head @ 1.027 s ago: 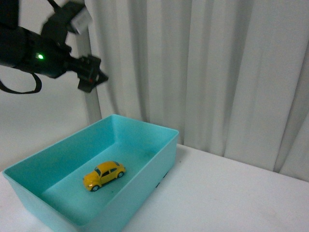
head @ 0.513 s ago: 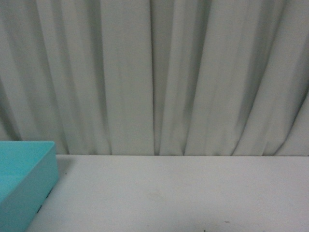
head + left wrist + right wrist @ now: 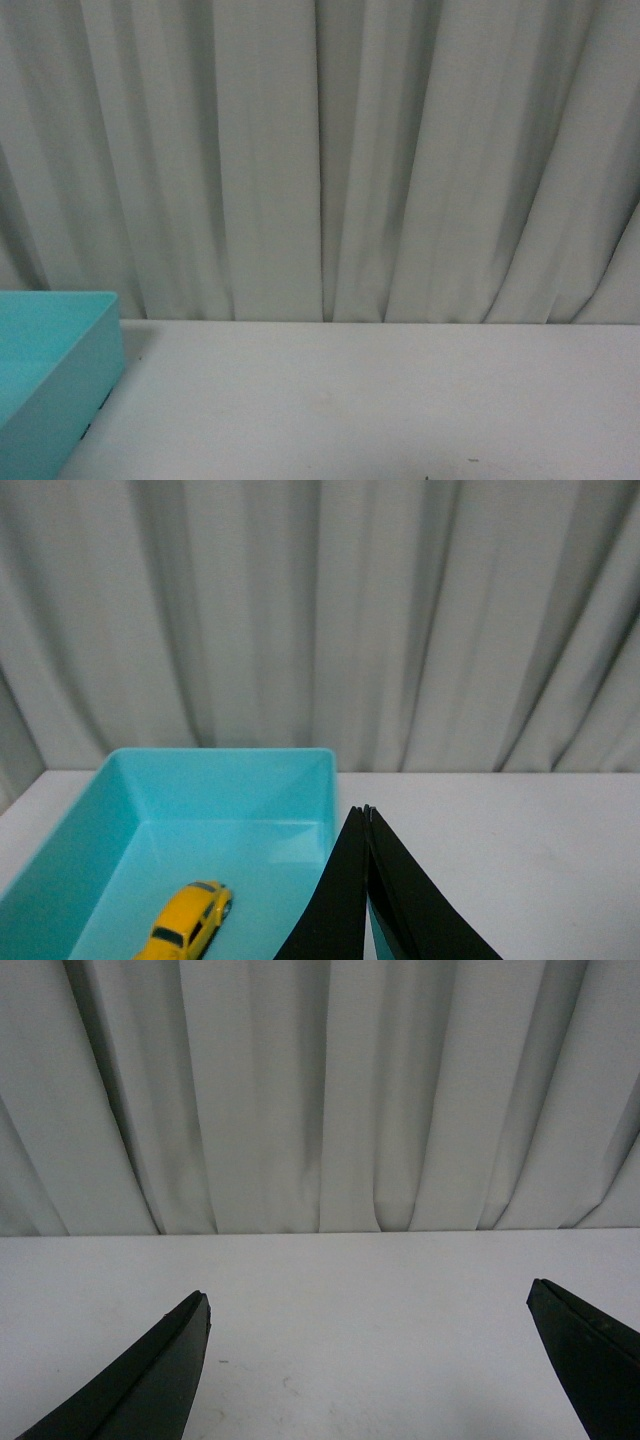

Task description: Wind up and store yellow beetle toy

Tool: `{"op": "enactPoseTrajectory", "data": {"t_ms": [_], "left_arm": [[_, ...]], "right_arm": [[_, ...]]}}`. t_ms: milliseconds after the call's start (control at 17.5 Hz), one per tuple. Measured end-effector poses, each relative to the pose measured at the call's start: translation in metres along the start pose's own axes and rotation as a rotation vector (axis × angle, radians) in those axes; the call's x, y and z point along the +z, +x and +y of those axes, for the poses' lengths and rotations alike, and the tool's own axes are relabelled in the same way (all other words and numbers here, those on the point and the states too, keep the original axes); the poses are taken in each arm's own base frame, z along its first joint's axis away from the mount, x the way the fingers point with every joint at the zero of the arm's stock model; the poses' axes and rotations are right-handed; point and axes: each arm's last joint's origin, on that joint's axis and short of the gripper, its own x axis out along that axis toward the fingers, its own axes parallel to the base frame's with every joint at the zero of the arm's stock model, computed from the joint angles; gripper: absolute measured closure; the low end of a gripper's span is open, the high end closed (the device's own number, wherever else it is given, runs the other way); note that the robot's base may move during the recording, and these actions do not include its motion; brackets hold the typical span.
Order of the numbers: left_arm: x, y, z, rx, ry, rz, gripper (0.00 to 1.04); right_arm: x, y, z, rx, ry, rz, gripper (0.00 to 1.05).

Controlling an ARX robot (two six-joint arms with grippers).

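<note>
The yellow beetle toy (image 3: 187, 924) lies on the floor of a teal bin (image 3: 235, 761) in the left wrist view, small and glossy with dark windows. My left gripper (image 3: 367, 811) is shut, its black fingers pressed together with nothing between them, raised beside the bin's near corner and apart from the toy. In the front view only a corner of the teal bin (image 3: 62, 362) shows at the lower left; the toy and both arms are out of that view. My right gripper (image 3: 370, 1298) is open over bare white table, holding nothing.
A white table (image 3: 380, 400) runs to a pale grey pleated curtain (image 3: 330, 150) that closes off the back. The teal bin sits at the table's left side.
The front view has swung right: a second ago it showed the whole bin with the toy and the raised left arm; now only the bin's corner remains at the left edge.
</note>
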Motion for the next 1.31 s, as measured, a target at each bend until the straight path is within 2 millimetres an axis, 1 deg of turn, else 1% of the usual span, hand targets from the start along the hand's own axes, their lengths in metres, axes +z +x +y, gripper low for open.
{"op": "enactPoseTrajectory", "data": {"t_ms": [228, 570, 627, 684, 798, 856, 913, 1312], "left_arm": [[-0.011, -0.006, 0.001, 0.008, 0.0, 0.008, 1.03], [-0.016, -0.011, 0.001, 0.008, 0.0, -0.013, 1.03], [-0.022, -0.012, 0.001, 0.008, 0.0, -0.01, 1.03], [-0.023, -0.012, 0.001, 0.008, 0.0, 0.002, 1.03], [-0.027, -0.022, 0.0, 0.008, -0.001, 0.023, 1.03], [-0.022, -0.024, 0.0, 0.008, 0.0, -0.022, 1.03], [-0.026, -0.023, 0.0, 0.008, 0.0, 0.003, 1.03], [-0.025, -0.023, 0.0, 0.007, 0.0, -0.002, 1.03]], "right_arm": [[0.0, 0.0, 0.0, 0.001, 0.0, 0.0, 0.07], [0.0, 0.0, 0.0, 0.0, 0.0, 0.0, 0.07], [0.0, 0.0, 0.0, 0.0, 0.0, 0.0, 0.07], [0.0, 0.0, 0.0, 0.0, 0.0, 0.0, 0.07], [0.0, 0.0, 0.0, 0.0, 0.0, 0.0, 0.07], [0.0, 0.0, 0.0, 0.001, 0.0, 0.0, 0.07], [0.0, 0.0, 0.0, 0.0, 0.0, 0.0, 0.07], [0.0, 0.0, 0.0, 0.0, 0.0, 0.0, 0.07]]}}
